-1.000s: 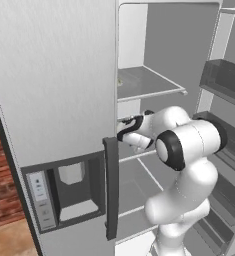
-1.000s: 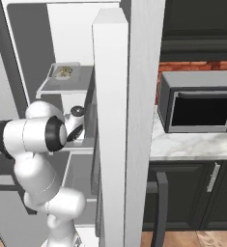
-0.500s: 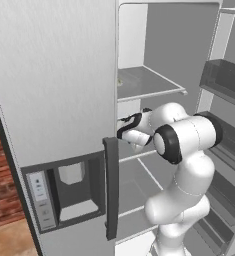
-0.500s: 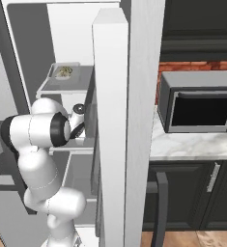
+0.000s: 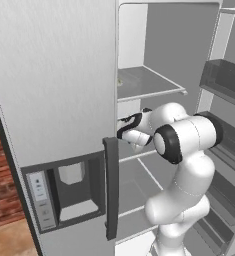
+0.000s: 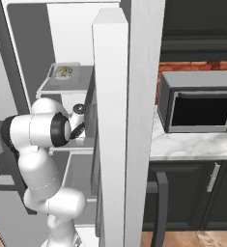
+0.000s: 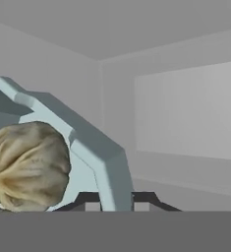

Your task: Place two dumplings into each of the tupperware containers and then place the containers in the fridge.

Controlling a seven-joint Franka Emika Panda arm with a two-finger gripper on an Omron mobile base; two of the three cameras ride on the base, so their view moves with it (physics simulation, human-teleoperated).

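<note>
The fridge stands open, and my arm reaches in at its middle shelf. In the hand view my gripper is shut on the raised rim of a pale teal tupperware container, which tilts across the left of that view. One beige pleated dumpling lies inside it, close to the fingers. From the base cameras my hand shows just under the upper shelf, its fingertips hidden by the door edge. A second tupperware container with dumplings sits on the upper shelf.
The left door with its dark handle and dispenser panel stands close beside my hand. Door bins line the right side. A microwave sits on a marble counter above dark cabinets.
My arm has pushed a little deeper into the fridge at the middle shelf, elbow swinging slightly. The gripper has stayed shut on the container.
</note>
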